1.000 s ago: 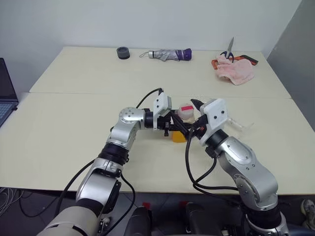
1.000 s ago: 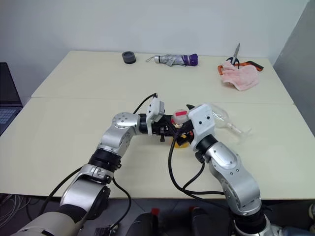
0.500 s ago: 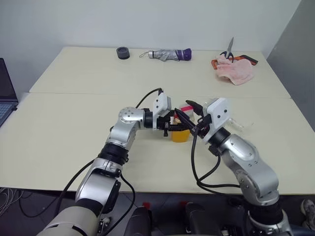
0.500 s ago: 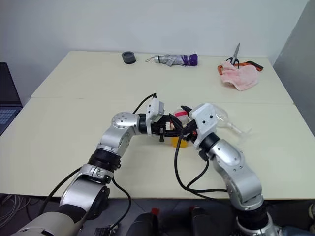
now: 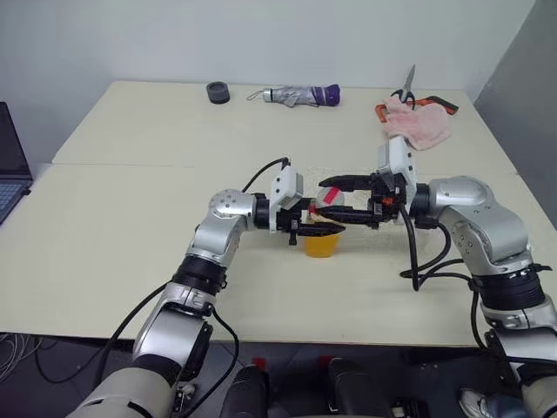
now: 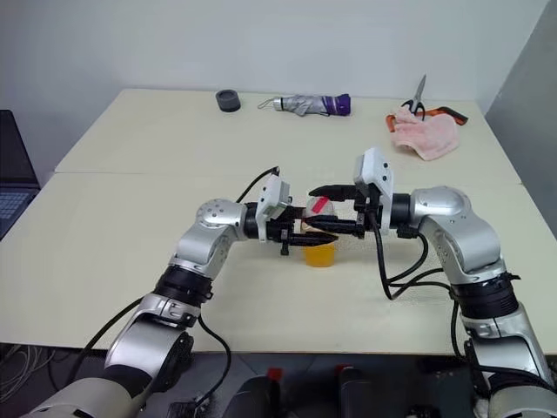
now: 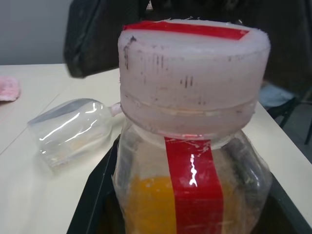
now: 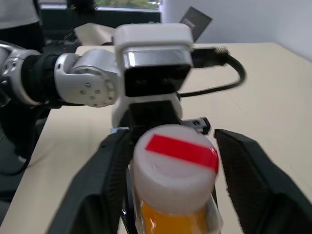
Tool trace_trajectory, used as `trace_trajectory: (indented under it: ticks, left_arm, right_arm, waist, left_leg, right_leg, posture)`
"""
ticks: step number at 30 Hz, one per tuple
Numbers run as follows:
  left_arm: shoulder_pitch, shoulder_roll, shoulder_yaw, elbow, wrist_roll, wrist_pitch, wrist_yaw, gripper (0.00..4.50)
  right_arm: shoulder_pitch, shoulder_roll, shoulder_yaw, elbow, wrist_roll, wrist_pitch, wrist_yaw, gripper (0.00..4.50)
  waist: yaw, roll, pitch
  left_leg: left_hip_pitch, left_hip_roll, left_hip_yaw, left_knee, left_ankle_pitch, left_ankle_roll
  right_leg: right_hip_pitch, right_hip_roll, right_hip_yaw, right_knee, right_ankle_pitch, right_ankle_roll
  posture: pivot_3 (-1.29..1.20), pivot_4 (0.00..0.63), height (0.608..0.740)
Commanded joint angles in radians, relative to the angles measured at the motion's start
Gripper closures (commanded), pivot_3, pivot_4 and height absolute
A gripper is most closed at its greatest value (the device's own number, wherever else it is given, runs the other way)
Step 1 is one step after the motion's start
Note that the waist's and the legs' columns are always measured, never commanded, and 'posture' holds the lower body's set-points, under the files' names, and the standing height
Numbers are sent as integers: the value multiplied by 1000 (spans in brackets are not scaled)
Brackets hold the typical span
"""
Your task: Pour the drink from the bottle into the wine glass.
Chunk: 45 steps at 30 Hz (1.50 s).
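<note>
The bottle stands upright mid-desk, about centre of the near desk, well away from every edge. Left claw reaches in level from 9 o'clock, clamped tight on the bottle's body. Right claw comes in level from 3 o'clock, fingers spread either side of the capped neck; one pad is against the cap, the other stands off it, so no firm hold. The cap is still on, and the drink fills the lower half. The wine glass lies on its side just behind the bottle, toward 1 o'clock, hidden by the right arm in the head views. At the far edge, 11 to 2 o'clock, are a black roll, umbrella, scissors and pink cloth. A laptop sits at 9 o'clock, off the desk. There is wide open room at 6 and 9 o'clock.
</note>
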Motion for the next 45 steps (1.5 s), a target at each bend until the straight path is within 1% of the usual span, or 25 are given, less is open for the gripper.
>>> trace_trajectory:
  ticks: [1,3,5,7,9,13,17,25,32,45]
  left_arm:
    - [-4,-3,28,-56,-34,4,11,2712]
    - [-7,-2,34,-52,-39,13,9,2712]
    - [-10,0,37,-50,-44,22,1,2713]
    - [-19,10,40,-42,-53,38,-21,2713]
    - [-31,22,40,-27,-57,49,-45,2713]
    - [-55,33,32,9,-42,31,-81,2713]
    - [-73,30,31,42,-31,5,-90,2713]
    - [-68,25,30,49,-23,-21,-93,2713]
    - [-62,22,37,55,-12,-57,-73,2713]
    - [-62,16,44,66,-12,-78,-48,2714]
  right_arm:
    - [73,31,-112,-201,61,34,-148,179]
    - [155,54,-136,-334,63,60,-246,123]
    - [210,70,-131,-413,41,70,-316,123]
    - [246,102,-92,-477,0,74,-397,123]
    - [260,131,-43,-506,-55,67,-466,123]
    - [250,168,19,-482,-148,35,-537,123]
    - [244,164,40,-458,-196,11,-544,123]
    - [245,150,19,-416,-234,-7,-543,123]
    - [252,162,-24,-424,-200,15,-559,123]
    - [275,130,-67,-426,-188,34,-562,123]
  waist:
    - [0,0,0]
    - [1,0,0]
    - [1,0,0]
    - [-1,0,0]
    - [-6,0,0]
    - [-7,0,0]
    - [-5,0,0]
    - [-3,0,0]
    - [-3,0,0]
    - [-3,0,0]
  left_leg:
    - [0,0,0,0,0,0]
    - [0,0,0,0,0,0]
    - [0,0,-1,0,0,0]
    - [0,-1,0,0,0,0]
    - [1,-1,1,0,0,0]
    - [2,0,0,0,0,-1]
    - [1,-1,1,0,0,0]
    - [1,-1,0,0,0,0]
    - [1,-1,0,0,0,0]
    - [1,-1,0,0,0,0]
  right_leg:
    - [0,0,0,0,0,0]
    - [0,0,0,0,0,0]
    - [0,1,0,0,0,0]
    - [0,1,0,0,0,0]
    - [0,2,1,1,0,0]
    - [0,4,0,2,0,0]
    - [0,4,1,1,0,0]
    - [0,3,1,0,0,0]
    - [0,3,1,0,0,0]
    - [0,3,1,1,0,0]
  posture:
    - [0,150,740]
    - [0,150,740]
    - [0,150,740]
    - [0,150,740]
    - [0,150,740]
    - [0,150,740]
    - [0,150,740]
    - [0,150,740]
    - [0,150,740]
    - [0,150,740]
